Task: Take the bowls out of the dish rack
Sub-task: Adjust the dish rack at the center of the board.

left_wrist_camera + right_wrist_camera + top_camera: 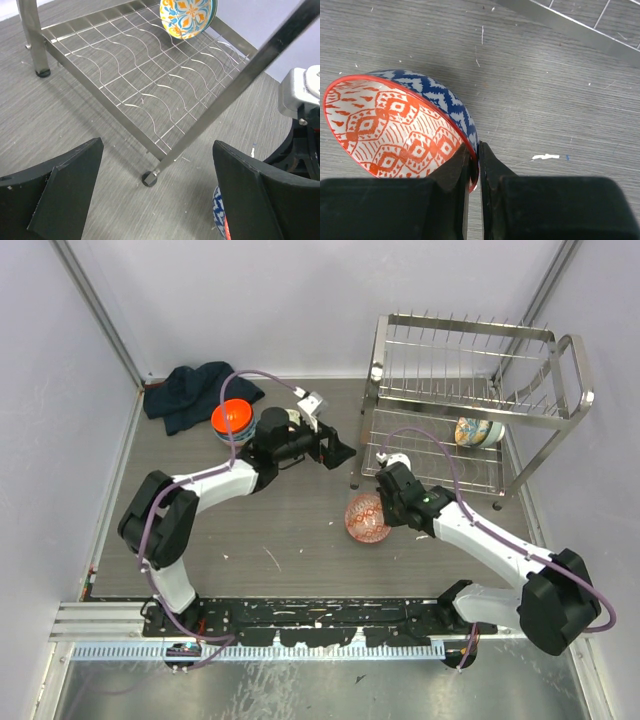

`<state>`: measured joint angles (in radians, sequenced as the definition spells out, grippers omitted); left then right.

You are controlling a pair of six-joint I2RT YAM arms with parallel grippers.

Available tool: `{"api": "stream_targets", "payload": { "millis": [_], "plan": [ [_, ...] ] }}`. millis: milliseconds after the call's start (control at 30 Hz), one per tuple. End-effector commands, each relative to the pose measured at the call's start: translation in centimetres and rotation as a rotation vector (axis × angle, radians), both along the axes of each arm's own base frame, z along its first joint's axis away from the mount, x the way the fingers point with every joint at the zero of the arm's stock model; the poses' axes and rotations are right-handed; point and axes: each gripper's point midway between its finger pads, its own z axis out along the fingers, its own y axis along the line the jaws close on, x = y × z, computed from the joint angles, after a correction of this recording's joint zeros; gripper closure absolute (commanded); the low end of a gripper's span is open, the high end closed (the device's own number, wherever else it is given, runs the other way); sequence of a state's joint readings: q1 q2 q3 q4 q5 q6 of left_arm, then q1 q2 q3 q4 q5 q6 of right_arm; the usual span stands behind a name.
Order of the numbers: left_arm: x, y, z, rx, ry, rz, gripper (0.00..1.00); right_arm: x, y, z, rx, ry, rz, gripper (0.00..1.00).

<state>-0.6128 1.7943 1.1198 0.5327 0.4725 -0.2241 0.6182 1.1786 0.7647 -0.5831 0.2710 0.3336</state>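
1. Just off the dish rack's [470,400] front left leg, on the side nearest the arm bases, the right hand [474,165] holds a red-patterned bowl [395,130].
2. Its fingers are pinched narrow on the bowl's rim, one inside and one outside. The bowl hangs tilted, with its opening facing mostly up.
3. This bowl is white with red diamond patterns inside and has a blue zigzag band outside. Whether it touches the grey surface [300,540] cannot be told.
4. The left hand [338,450] hovers to the left of the same rack leg, level with the lower tier. Its fingers are spread wide with nothing between them.
5. From the left wrist, the rack's black foot [148,178] and the wavy wire floor of the lower tier show between those fingers.
6. A floral bowl [187,17], yellow, orange and blue, rests on the rack's lower tier towards its far right end, tipped on its side.
7. The rack's upper tier carries rows of upright prongs.
8. Well to the left of the rack, an orange bowl [232,418] sits on the surface, apparently nested in a bluish one.
9. A dark cloth [195,392] lies crumpled just beyond the orange bowl, farther from the rack.
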Motion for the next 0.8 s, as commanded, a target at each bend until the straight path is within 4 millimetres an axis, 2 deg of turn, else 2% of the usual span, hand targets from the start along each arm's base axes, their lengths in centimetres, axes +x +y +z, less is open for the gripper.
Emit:
{"api": "stream_targets", "payload": {
  "millis": [0,367,567,767],
  "plan": [
    [-0.6,1.1,1.6,-0.036,-0.001,0.043,0.01,1.3,1.8,1.2,0.073,-0.062,0.039,0.99],
    [-2.1,4.0,0.8,-0.017,0.077,0.156,0.01,0.7,4.7,-0.1,0.146,-0.012,0.134,0.99],
    [-2.5,5.5,0.9,-0.021,0.089,0.226,0.01,0.8,6.2,0.0,0.172,-0.012,0.172,0.99],
    [-2.9,8.5,0.8,-0.078,0.123,0.388,0.02,0.0,9.5,-0.1,0.19,-0.004,0.252,0.99]
  ]
}}
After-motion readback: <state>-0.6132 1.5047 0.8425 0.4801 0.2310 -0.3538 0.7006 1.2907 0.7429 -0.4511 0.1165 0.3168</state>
